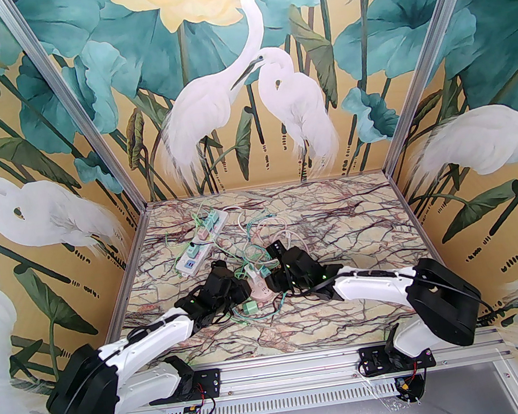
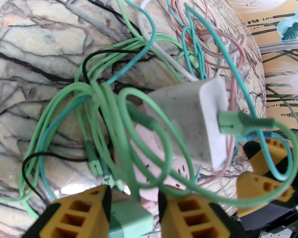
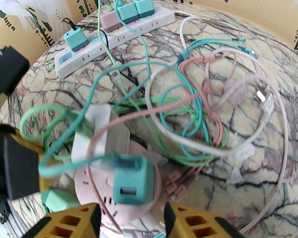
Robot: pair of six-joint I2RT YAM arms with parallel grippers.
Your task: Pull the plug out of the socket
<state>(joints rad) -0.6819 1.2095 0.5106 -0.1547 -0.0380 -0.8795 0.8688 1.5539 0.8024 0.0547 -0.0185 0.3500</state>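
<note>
Marble table (image 1: 336, 219), teal plug (image 3: 133, 183) just beyond right gripper (image 3: 131, 207)

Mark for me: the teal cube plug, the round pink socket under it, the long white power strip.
teal cube plug (image 3: 133, 180), right wrist view, on its front face.
round pink socket (image 3: 104, 183), right wrist view, top face near the centre.
long white power strip (image 3: 97, 50), right wrist view, bare top between plugs.

Mint plug (image 2: 129, 218) between 2 yellow fingers (image 2: 76, 209) of left hand (image 2: 132, 194), white charger (image 2: 186, 123) beyond.
</note>
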